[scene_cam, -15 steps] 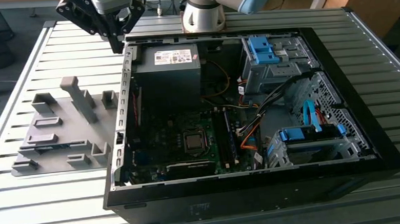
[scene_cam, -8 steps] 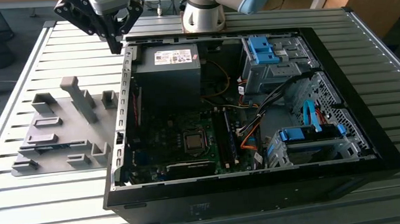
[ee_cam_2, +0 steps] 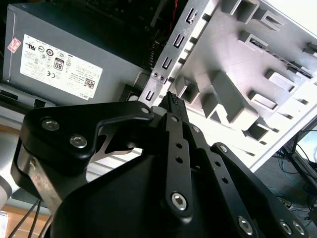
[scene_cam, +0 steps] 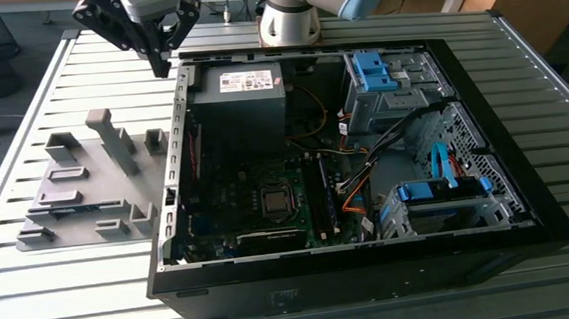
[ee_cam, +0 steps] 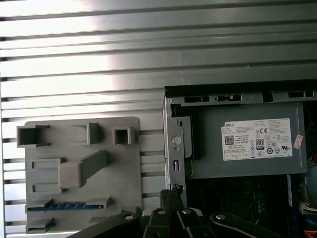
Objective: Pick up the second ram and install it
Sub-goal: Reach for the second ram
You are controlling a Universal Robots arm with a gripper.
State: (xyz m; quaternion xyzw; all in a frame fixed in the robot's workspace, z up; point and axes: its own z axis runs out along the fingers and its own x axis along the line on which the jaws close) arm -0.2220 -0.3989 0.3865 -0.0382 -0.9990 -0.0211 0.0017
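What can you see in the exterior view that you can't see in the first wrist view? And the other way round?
Exterior view: the processor socket inside the computer case, the blue drive brackets and the arm's base.
First wrist view: the second ram, a blue-green strip lying in a slot of the grey fixture.
Both: the fixture, the case's edge, the power supply, the slatted table and the gripper, its fingers shut and holding nothing, near the case's corner.

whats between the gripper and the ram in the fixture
In the exterior view, a tall grey fixture block stands between the gripper and the ram.
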